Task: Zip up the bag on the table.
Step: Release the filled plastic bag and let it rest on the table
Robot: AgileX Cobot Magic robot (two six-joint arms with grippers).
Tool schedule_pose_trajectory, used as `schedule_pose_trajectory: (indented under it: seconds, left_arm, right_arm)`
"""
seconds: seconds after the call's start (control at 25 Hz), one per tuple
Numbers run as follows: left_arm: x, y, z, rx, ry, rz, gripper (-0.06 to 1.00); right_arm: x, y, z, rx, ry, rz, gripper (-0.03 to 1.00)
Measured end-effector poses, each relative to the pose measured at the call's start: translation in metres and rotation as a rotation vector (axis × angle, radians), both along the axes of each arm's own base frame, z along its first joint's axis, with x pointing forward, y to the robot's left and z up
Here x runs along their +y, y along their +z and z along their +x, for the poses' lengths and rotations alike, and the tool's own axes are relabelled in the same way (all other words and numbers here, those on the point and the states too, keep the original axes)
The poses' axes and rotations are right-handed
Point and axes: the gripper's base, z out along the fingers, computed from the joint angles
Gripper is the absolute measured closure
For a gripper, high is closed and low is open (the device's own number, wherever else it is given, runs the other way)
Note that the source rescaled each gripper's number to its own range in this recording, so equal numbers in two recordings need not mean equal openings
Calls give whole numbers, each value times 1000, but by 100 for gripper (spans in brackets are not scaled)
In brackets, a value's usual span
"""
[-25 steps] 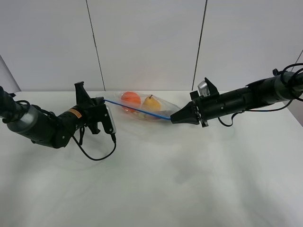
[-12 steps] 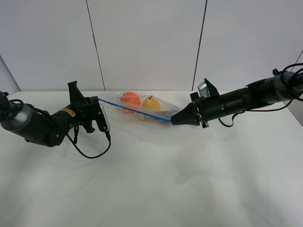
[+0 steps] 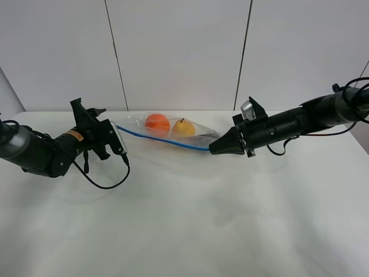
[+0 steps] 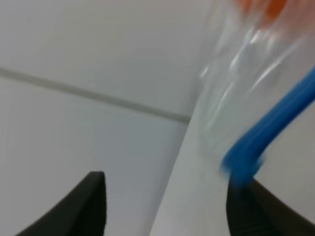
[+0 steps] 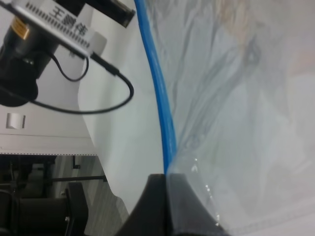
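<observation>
Zip bag lies toward the far middle of the table, with an orange ball and a yellow pear showing through the clear film. The blue zip strip runs along its near edge, from your left arm's side across to your right arm's side.

Right gripper: closed tight on the right-hand end of the strip. The right wrist view shows the strip entering between the two fingers with no gap. Judgement: this is the anchor, holding one end of the slack strip so it can be pressed or run along without bunching.

Left gripper: jaws spread wide and holding nothing. In the left wrist view the blunt end of the strip sits against one finger, while the other finger stands well apart from it.

Whether the seal is closed along its length cannot be told; the film is too crinkled and blurred. The slight sag mid-strip suggests it is slack.
</observation>
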Motion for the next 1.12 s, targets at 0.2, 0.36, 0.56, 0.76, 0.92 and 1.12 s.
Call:
schedule_pose_trajectory:
  seconds: [0.2, 0.36, 0.56, 0.76, 0.92, 1.12]
  left_arm:
    - [34, 0, 2, 4, 97, -40, 29]
    - [44, 2, 3, -1, 150, -217, 29]
    - [44, 10, 4, -53, 183, -599, 29]
    - [44, 3, 3, 48, 260, -944, 29]
    - [44, -11, 2, 234, 371, -1026, 29]
    - [45, -4, 20, 453, 521, -1039, 29]
  right_arm:
    - [0, 0, 0, 2, -1, 0, 97]
    - [0, 0, 0, 3, -2, 0, 97]
    - [0, 0, 0, 3, -1, -1, 97]
    - [0, 0, 0, 3, -1, -1, 97]
    - [0, 0, 0, 7, -3, -1, 97]
    - [0, 0, 0, 10, -4, 0, 97]
